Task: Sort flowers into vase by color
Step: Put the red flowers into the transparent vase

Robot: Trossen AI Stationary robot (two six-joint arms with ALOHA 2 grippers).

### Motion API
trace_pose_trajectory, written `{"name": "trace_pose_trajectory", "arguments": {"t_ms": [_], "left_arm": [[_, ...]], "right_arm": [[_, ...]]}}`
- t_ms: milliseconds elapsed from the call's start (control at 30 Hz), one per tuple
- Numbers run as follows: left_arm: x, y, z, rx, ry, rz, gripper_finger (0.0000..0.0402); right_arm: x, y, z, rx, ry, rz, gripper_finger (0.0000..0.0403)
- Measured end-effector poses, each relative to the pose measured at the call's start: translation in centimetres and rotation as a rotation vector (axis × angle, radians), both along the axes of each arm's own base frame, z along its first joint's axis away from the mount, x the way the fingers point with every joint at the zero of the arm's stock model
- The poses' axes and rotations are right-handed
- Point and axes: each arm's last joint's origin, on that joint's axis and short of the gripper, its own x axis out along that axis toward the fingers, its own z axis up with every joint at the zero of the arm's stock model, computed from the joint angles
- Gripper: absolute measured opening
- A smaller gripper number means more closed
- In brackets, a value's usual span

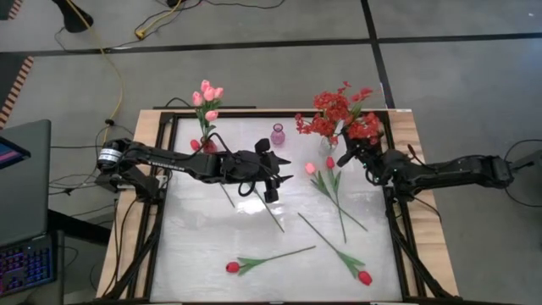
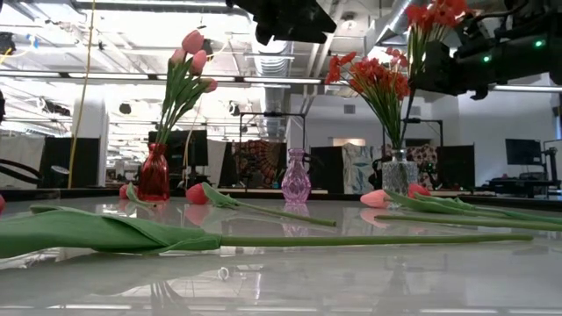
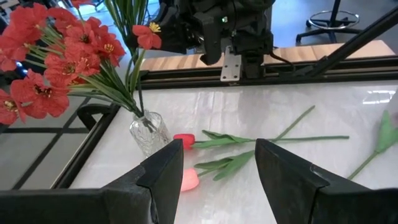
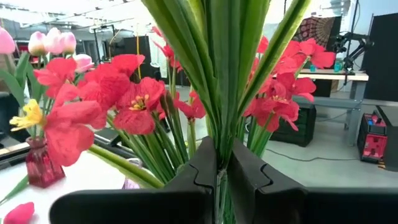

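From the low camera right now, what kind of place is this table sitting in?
Probably a large lab or workshop hall. Behind the white table the low view shows a high open ceiling with ducts and strip lights, and desks with monitors at the back.

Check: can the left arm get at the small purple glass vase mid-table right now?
Probably yes. The left gripper is open and empty, hovering just in front of the purple glass vase, with nothing between them.

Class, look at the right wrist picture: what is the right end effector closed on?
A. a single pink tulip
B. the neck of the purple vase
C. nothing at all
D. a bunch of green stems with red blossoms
D: the right end effector pinches the green stems of the red blossom spray between its fingers.
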Motion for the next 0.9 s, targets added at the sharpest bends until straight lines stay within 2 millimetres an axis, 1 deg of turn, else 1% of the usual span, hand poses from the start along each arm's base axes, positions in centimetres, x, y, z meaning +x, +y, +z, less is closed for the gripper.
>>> {"name": "trace_pose_trajectory", "arguments": {"t_ms": [333,733,900], "left_arm": [[0.0,0.0,-0.1,-0.003,0.007,0.001,0.0189],[-0.1,0.0,-0.2,-0.016,0.021,0.005,0.0189],[-0.1,-0.3,-0.2,-0.02,0.022,-0.011,0.0189]], "right_arm": [[0.8,-0.5,-1.1,0.022,0.071,-0.025,0.0047],[2.0,-1.3,-3.4,0.133,0.105,-0.064,0.0047],[2.4,-1.4,-4.4,0.153,0.148,-0.068,0.0047]]}}
